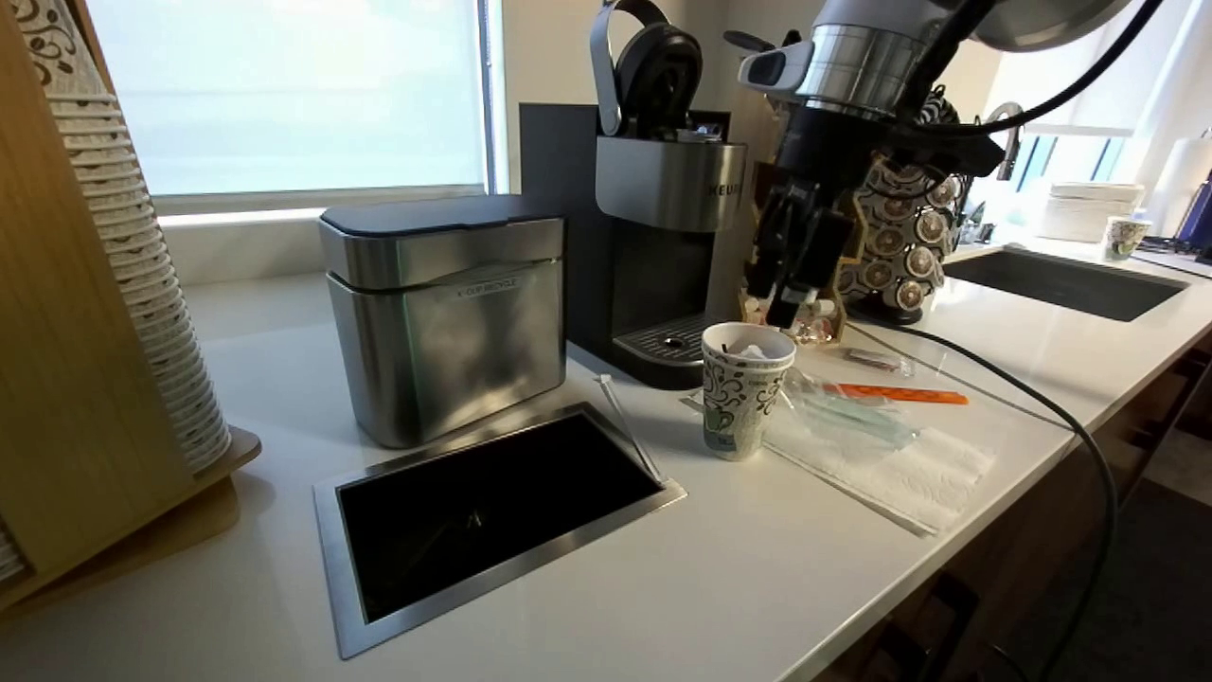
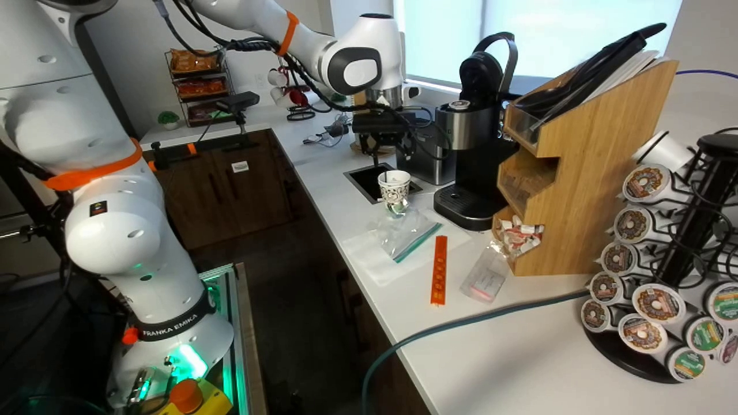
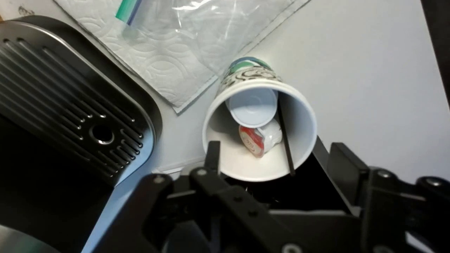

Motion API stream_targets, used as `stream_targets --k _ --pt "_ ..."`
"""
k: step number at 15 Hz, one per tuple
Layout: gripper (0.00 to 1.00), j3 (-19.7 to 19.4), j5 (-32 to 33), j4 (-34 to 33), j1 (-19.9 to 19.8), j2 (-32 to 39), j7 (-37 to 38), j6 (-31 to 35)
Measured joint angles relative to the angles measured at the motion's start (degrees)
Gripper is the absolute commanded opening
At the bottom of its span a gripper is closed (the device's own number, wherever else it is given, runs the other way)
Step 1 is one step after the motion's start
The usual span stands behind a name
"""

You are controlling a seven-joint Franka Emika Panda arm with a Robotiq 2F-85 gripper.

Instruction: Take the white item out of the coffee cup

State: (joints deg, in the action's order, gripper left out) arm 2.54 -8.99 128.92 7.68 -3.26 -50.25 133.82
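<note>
The patterned paper coffee cup [image 1: 743,407] stands upright on the counter; it also shows in an exterior view [image 2: 395,193] and in the wrist view [image 3: 251,73]. In the wrist view the white item [image 3: 254,107], a small round white tub, lies inside the cup against its wall. Partly under it is another small white tub with a red label [image 3: 252,141]. A thin dark stick [image 3: 285,140] leans in the cup. My gripper [image 3: 279,158] is open and empty above the cup, fingers apart; it also shows in both exterior views [image 1: 788,292] [image 2: 392,154].
A rectangular bin opening with steel rim [image 1: 327,559] lies beside the cup. The steel canister [image 1: 464,341] and coffee machine [image 1: 672,185] stand close behind. Paper sheets [image 1: 909,483], a clear plastic bag [image 2: 406,233] and an orange strip [image 2: 439,271] lie nearby. A wooden organizer [image 2: 599,190] stands beyond.
</note>
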Motion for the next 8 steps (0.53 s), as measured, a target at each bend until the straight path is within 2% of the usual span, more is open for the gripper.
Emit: stream_targets --k 1,4,8 --pt "0.52 0.0 -0.4 -0.5 0.0 0.6 -0.5 0.0" --pt "0.54 0.1 -0.6 -1.6 -0.2 2.6 -0.7 0.0" --pt "0.47 0.4 -0.6 -2.7 -0.7 5.1 -0.7 0.0"
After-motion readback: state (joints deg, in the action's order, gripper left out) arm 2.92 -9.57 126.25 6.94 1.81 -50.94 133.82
